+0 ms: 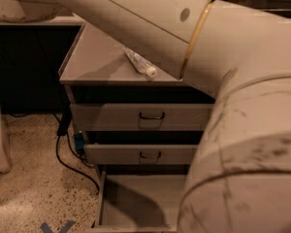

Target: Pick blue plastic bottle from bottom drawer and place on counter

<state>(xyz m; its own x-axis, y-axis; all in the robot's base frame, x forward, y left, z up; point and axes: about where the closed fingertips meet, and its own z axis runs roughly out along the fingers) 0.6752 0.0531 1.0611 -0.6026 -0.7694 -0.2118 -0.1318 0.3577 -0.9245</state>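
Grey metal counter [94, 57] sits right under the cream arm [136, 13], which runs diag. from the big shoulder housing at btm right up to the top-left corner. Gripper: out of sight, up by the top edge of the picture, so can't tell its state or whether it has hold of anything.

Blue plastic bottle [138, 62] lies flat on the counter, below the arm's underside and just beside it, near the gold ring [196, 38] at the arm joint. White cap end points toward the counter's front edge, body angled back and left. No part of the robot touches it as far as can be seen; the arm passes above.

Below the arm and counter, 3 drawers:
- top drawer [111, 116] w/ dark handle, shut
- middle drawer [116, 154] w/ dark handle, out a little further than the top one
- bottom drawer [136, 203] pulled well out, plain floor half in shadow, right part hidden behind the shoulder housing.

Left of the cabinet, well away from the arm: dark cables [68, 154] trailing over the speckled floor [29, 188], and a blue tape cross [58, 225] at the btm edge.
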